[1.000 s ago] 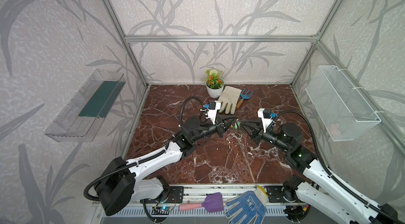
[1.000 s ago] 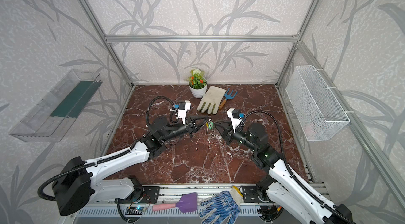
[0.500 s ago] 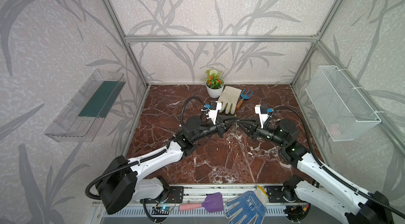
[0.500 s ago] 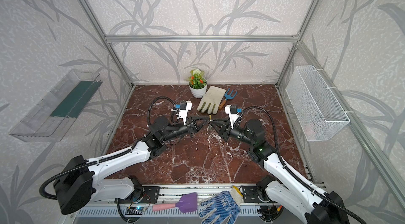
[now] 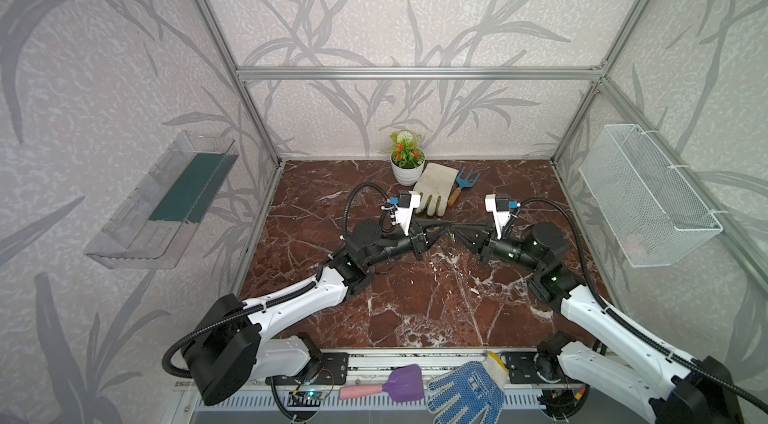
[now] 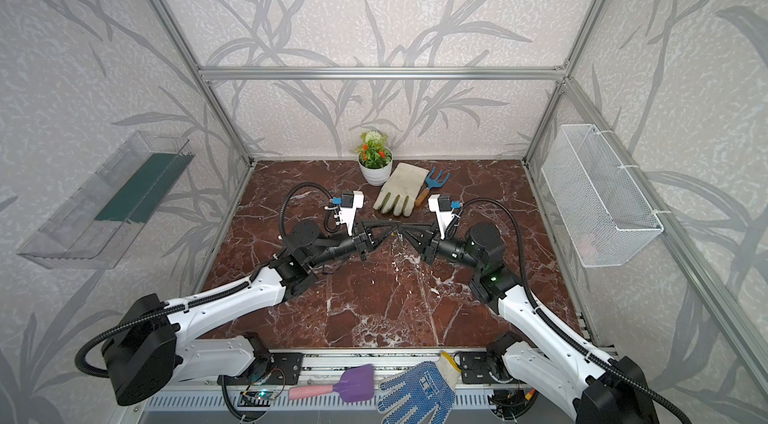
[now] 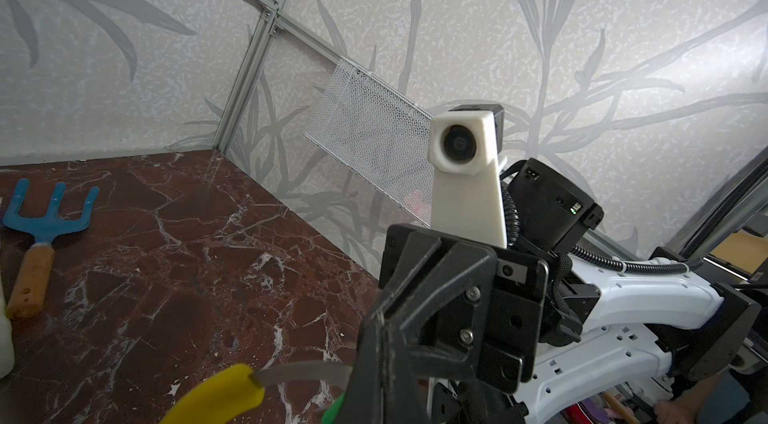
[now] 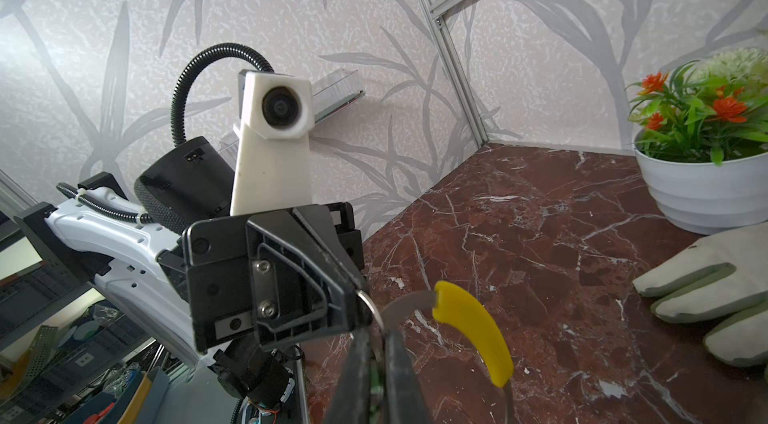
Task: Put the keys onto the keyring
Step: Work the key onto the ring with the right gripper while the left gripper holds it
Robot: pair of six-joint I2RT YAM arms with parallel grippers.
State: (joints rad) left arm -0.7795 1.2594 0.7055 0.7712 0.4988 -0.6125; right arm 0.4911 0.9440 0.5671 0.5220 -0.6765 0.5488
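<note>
Keyring (image 8: 473, 330) clamped in my left gripper (image 5: 444, 228) to steady it; right gripper (image 5: 459, 230) pinches the keys (image 7: 333, 409), presumably for threading.

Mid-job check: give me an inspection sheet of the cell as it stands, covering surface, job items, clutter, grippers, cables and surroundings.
Surface: marble table, red-brown with white veins; no damage seen.
Job's things: keyring held up between the arms; green key tag right beside its hoop, whether it is threaded on cannot be told.
Clutter: potted plant, beige glove and blue rake at the back; purple scoop and blue glove at the front rail.
Grippers: left gripper shut on the keyring; right gripper shut on the key tag; tips meet mid-table.
Cables: black conduit arches over each wrist, apart from the job's things.
Surroundings: clear shelf on the left wall, mesh basket on the right wall.
</note>
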